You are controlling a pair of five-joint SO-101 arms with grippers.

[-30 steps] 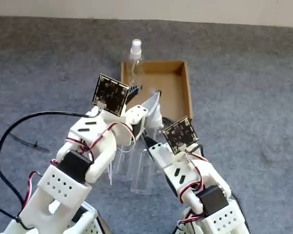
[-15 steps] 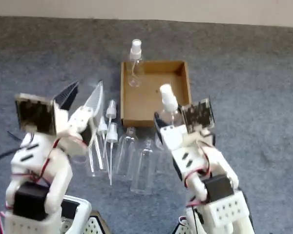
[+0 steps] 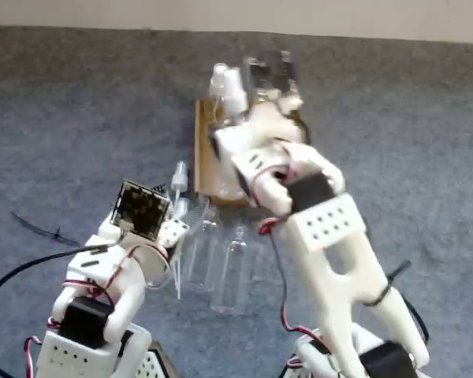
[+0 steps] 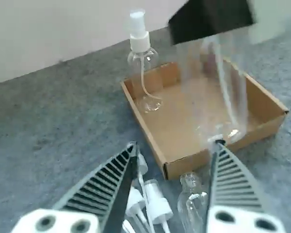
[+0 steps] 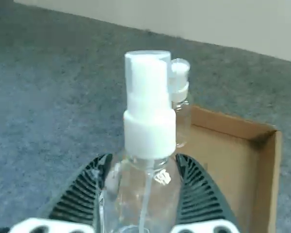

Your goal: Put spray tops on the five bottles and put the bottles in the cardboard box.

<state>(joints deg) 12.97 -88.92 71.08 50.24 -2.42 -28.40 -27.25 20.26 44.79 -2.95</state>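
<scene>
Cardboard box is lying open side up on the grey carpet.

Right gripper is hanging over the box, jaws clenched on the shoulders of the held bottle. The bottle is standing upright between the jaws with its white spray top fitted and its base held above the box walls.

Left gripper is sitting outside the box, near its near wall, jaws spread and released.

Second capped bottle is standing upright in the box's far-left corner.

Uncapped bottles are lying on the carpet just outside the box's near wall.

Loose spray tops are lying off the box's near-left corner, beside those bottles.
</scene>
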